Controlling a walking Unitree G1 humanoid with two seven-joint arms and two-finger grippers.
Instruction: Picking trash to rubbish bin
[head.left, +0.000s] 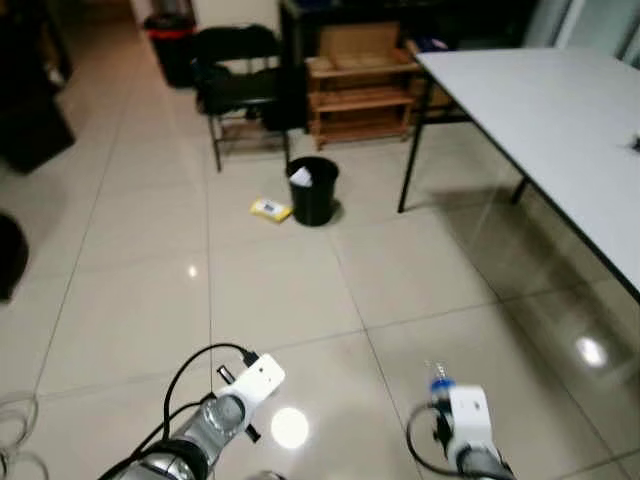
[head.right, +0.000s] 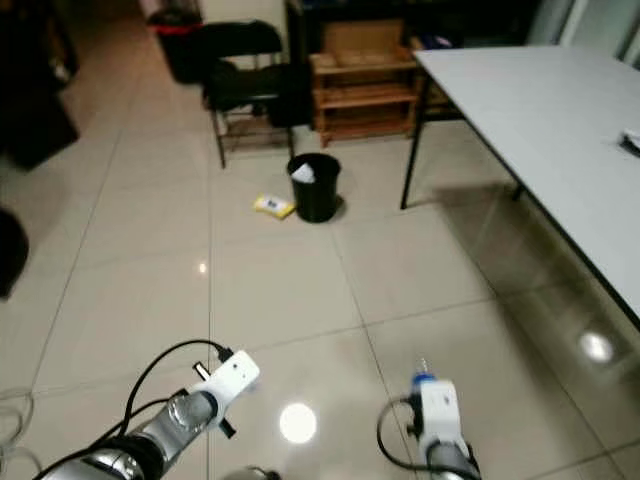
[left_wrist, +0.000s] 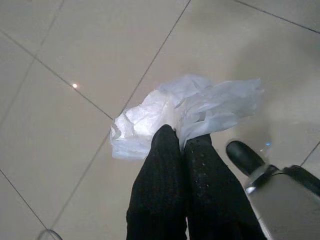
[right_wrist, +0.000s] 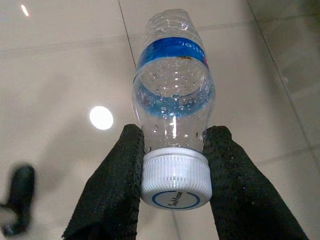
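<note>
Closest to me, my left gripper (left_wrist: 181, 145) has its fingers pressed together on a crumpled white plastic bag (left_wrist: 170, 112), held above the tiled floor (head.left: 280, 290). My right gripper (right_wrist: 174, 150) pinches a clear water bottle (right_wrist: 172, 105) at the neck, just below its white cap. Farther ahead, the black rubbish bin (head.left: 314, 190) stands on the floor with a yellow packet (head.left: 270, 209) just beside it, near the white table (head.left: 560, 120).

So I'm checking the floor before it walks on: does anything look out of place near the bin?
Yes. A yellow packet lies on the tiles just left of the black bin, outside it rather than in it. White paper pokes up above the bin's rim. Both end effectors are shut on trash: left on a plastic bag, right on a bottle.
</note>
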